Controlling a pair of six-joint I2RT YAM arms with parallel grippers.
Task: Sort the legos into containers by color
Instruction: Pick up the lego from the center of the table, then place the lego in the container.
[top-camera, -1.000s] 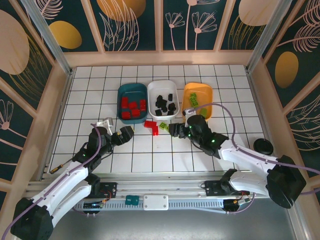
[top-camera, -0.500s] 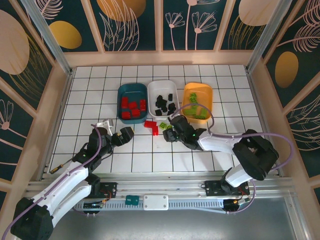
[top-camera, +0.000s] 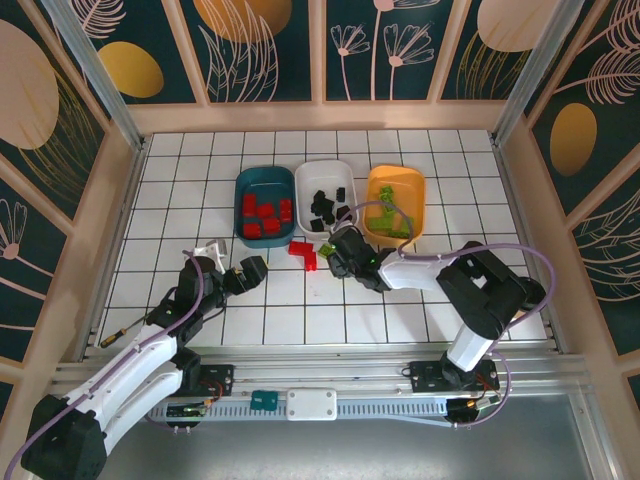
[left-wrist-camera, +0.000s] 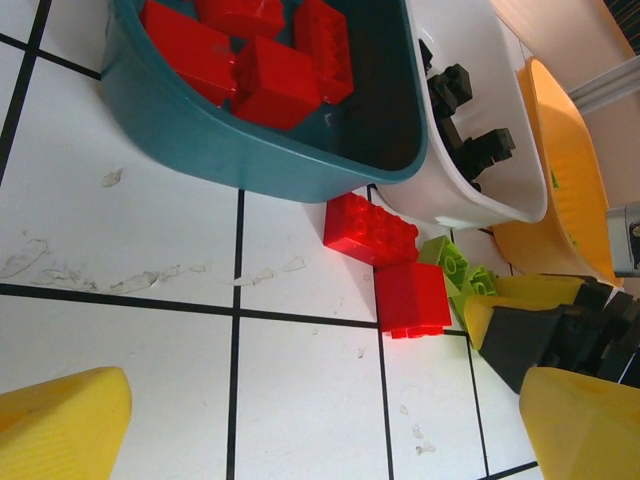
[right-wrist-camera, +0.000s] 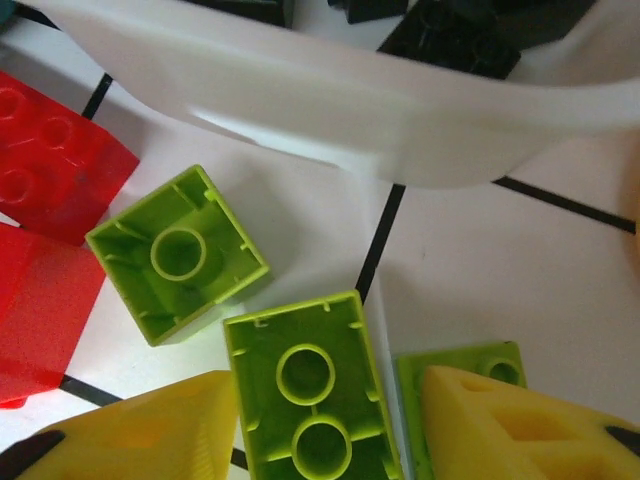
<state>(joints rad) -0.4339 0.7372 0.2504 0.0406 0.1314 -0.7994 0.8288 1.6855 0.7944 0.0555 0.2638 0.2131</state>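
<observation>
From above, loose red bricks and green bricks lay mid-frame just below the white tray; in the left wrist view the left gripper gaped wide across the bottom corners; in the right wrist view the right gripper stood parted astride an upturned green brick at bottom centre.

White arms with black joints, lilac cables, yellow jaws.
</observation>
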